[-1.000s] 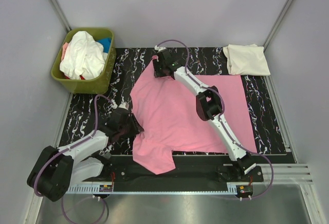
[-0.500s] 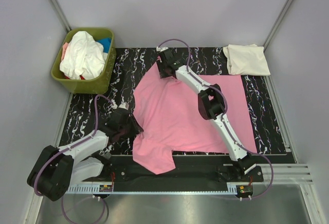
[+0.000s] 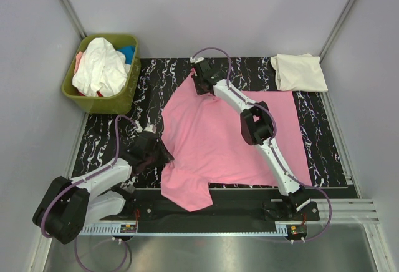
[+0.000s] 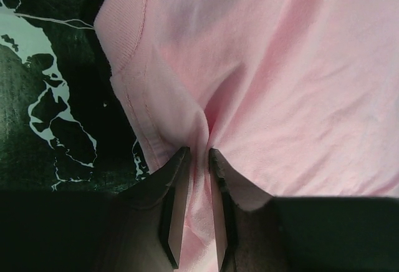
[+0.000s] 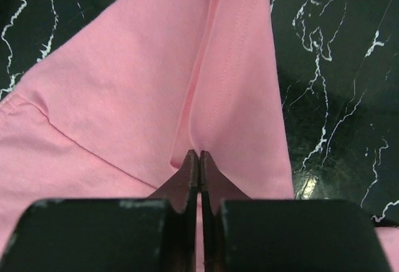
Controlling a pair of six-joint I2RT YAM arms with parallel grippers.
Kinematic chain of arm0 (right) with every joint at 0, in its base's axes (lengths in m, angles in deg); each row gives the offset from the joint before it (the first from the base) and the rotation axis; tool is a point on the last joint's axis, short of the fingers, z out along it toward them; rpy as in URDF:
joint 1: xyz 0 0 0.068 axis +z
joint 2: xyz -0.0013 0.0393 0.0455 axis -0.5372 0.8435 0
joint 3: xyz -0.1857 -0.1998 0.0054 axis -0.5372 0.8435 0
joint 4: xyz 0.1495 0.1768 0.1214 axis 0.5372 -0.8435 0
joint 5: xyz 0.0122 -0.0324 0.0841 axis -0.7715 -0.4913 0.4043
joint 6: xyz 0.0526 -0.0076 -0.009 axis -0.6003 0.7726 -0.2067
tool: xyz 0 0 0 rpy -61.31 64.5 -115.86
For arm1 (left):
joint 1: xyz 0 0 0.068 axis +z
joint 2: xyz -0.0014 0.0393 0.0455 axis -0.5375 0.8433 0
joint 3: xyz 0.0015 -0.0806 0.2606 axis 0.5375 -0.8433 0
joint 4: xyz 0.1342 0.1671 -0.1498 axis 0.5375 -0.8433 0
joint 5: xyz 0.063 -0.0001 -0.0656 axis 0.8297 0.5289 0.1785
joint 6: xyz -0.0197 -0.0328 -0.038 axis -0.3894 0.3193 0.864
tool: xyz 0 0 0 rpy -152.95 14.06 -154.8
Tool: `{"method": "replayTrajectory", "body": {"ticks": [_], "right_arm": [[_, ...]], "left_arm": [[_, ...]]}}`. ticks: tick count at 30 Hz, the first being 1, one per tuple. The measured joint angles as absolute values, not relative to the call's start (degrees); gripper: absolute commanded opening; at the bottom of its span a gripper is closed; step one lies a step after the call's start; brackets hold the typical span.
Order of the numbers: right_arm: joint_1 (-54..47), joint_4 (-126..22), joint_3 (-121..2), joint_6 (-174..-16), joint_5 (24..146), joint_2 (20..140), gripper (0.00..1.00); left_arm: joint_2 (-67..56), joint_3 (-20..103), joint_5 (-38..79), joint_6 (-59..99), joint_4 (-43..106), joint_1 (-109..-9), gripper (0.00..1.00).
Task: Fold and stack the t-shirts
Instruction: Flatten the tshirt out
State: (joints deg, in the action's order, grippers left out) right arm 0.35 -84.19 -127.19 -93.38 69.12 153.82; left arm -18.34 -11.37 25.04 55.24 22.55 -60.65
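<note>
A bright pink t-shirt (image 3: 215,138) lies spread on the black marbled mat, part of it hanging over the near edge. My left gripper (image 3: 161,155) is partly closed on a pinch of its left edge, seen in the left wrist view (image 4: 198,155) with pink cloth (image 4: 280,78) bunched between the fingers. My right gripper (image 3: 198,82) is shut on the shirt's far corner, seen in the right wrist view (image 5: 199,155) with the pink cloth (image 5: 124,97) folding up from the tips. A folded cream t-shirt (image 3: 299,72) lies at the far right corner. White and blue shirts (image 3: 100,66) fill the bin.
An olive-green plastic bin (image 3: 118,100) stands on the mat at the far left. The black marbled mat (image 3: 100,141) covers the table between grey walls. A metal rail (image 3: 349,206) runs along the near edge by the arm bases.
My right gripper has drawn the shirt's far corner slightly right, pulling the left edge in. My left gripper has stayed put on its pinch.
</note>
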Motion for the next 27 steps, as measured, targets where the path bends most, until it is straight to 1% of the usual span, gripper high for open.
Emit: {"method": "replayTrajectory", "body": {"ticks": [5,13,27], "right_arm": [[0.3,-82.8,-123.8,-93.2,68.9,152.1,0.00],[-0.8,-81.9,-125.8,-91.7,65.4,151.3,0.00],[-9.4,-79.3,-128.2,-92.7,64.6,151.4,0.00]], "left_arm": [[-18.3,-11.4,25.3,55.4,22.5,-60.8,0.25],[-18.3,-11.4,25.6,55.7,22.5,-61.0,0.23],[-18.1,-11.3,25.8,55.8,22.6,-61.2,0.23]]}}
